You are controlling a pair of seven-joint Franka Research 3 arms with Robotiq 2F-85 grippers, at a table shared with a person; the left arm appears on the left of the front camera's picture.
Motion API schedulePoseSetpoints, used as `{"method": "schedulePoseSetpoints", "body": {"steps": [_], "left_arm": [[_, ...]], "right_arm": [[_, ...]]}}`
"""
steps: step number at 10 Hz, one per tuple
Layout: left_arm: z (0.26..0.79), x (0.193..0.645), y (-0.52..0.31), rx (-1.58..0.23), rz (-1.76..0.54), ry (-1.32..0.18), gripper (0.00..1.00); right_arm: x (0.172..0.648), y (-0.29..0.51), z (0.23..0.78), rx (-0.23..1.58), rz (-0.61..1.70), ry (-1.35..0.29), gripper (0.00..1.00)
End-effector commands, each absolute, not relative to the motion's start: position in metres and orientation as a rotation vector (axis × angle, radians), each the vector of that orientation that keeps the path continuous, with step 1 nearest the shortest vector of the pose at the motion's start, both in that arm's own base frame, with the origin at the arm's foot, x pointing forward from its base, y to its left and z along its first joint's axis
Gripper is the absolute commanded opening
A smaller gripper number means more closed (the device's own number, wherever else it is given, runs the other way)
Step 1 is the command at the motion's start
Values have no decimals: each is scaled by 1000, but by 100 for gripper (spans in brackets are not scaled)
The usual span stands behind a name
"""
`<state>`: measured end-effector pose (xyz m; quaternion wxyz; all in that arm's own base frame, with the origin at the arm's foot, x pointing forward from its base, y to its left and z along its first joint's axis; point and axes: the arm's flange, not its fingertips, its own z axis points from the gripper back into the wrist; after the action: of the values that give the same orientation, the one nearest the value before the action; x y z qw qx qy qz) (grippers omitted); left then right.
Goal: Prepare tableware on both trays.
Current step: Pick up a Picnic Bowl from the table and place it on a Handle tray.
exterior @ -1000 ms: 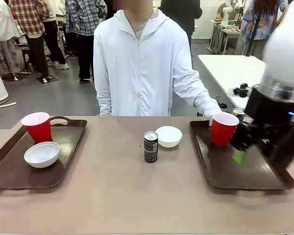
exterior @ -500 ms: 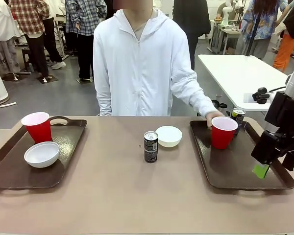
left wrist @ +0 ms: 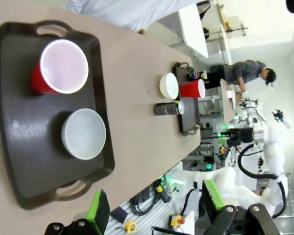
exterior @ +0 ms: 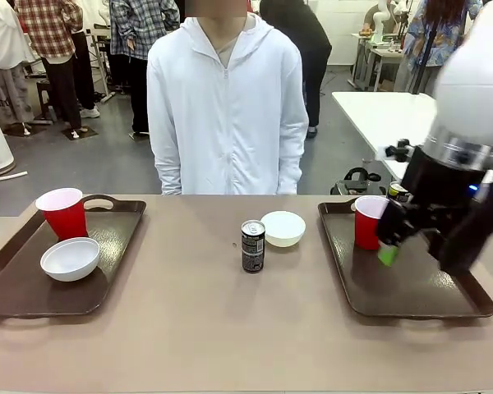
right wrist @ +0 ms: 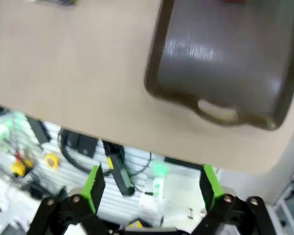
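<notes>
On the left tray point(exterior: 107, 271) a red cup point(exterior: 62, 212) stands at the far corner, with a white bowl point(exterior: 70, 258) just in front of it. On the bare tabletop point(exterior: 189, 328) between the trays stands a dark can point(exterior: 252, 245), and just beside it, a little farther back, a second white bowl point(exterior: 283, 227). The right tray point(exterior: 411, 295) holds a second red cup point(exterior: 366, 223) near its far left corner. A second can point(exterior: 398, 190) peeks out at the tray's far edge (the arm hides most of it, so I cannot tell whether it sits on the tray). The right gripper point(exterior: 388, 250) hangs high by the table's near edge, well short of that cup; its own blurred wrist view shows the fingers spread apart with nothing between them. The left gripper point(left wrist: 154, 205) is high up, off to the near side of the left tray, fingers wide apart and empty. A person point(exterior: 226, 107) in a white hooded jacket stands at the far side.
</notes>
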<state>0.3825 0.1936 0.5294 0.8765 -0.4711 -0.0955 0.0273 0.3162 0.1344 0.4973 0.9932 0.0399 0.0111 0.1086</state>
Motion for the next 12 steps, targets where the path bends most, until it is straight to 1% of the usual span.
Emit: {"method": "schedulePoseSetpoints", "body": {"steps": [1, 3, 4, 5, 10, 11, 12], "left_arm": [[532, 381, 194, -996, 56, -205, 100], [532, 381, 194, -996, 56, -205, 100], [532, 381, 194, -996, 56, -205, 100], [532, 381, 194, -996, 56, -205, 100], [532, 381, 194, -996, 56, -205, 100], [532, 381, 194, -996, 56, -205, 100], [532, 381, 194, -996, 56, -205, 100]], "right_arm": [[377, 170, 513, 54, 114, 31, 100], [411, 186, 519, 80, 81, 50, 100], [414, 187, 522, 120, 108, 58, 100], [397, 180, 510, 94, 113, 28, 100], [397, 180, 510, 94, 113, 28, 100], [401, 182, 513, 99, 113, 31, 100], [412, 183, 494, 85, 116, 37, 100]]}}
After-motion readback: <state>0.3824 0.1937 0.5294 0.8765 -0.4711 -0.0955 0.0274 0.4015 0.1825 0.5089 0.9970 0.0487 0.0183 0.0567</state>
